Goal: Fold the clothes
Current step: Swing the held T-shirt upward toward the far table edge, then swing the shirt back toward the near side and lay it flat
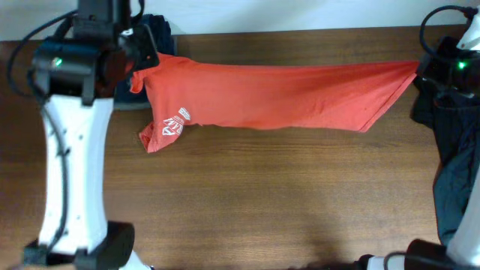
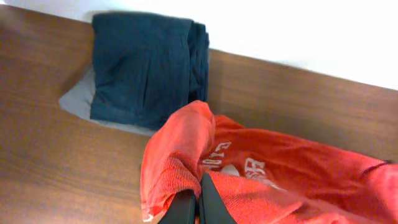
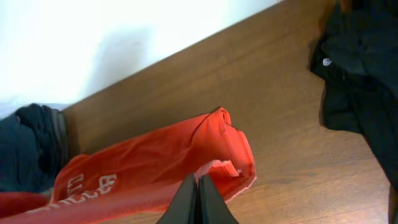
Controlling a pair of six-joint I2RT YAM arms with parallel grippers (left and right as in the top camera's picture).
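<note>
The orange-red T-shirt (image 1: 277, 94) with white lettering is stretched taut across the back of the table between my two grippers, lifted off the wood. My left gripper (image 1: 139, 64) is shut on its left end; in the left wrist view the fingers (image 2: 198, 202) pinch bunched red fabric (image 2: 186, 149). My right gripper (image 1: 421, 69) is shut on its right end; in the right wrist view the fingers (image 3: 198, 186) pinch the shirt's edge (image 3: 155, 155). A folded navy garment (image 2: 146, 68) lies on a grey one (image 2: 78, 99) at the back left.
A heap of dark clothes (image 1: 454, 157) lies along the right edge, also in the right wrist view (image 3: 367, 68). A white wall borders the table's far edge. The brown wooden table (image 1: 262, 202) spreads in front of the shirt.
</note>
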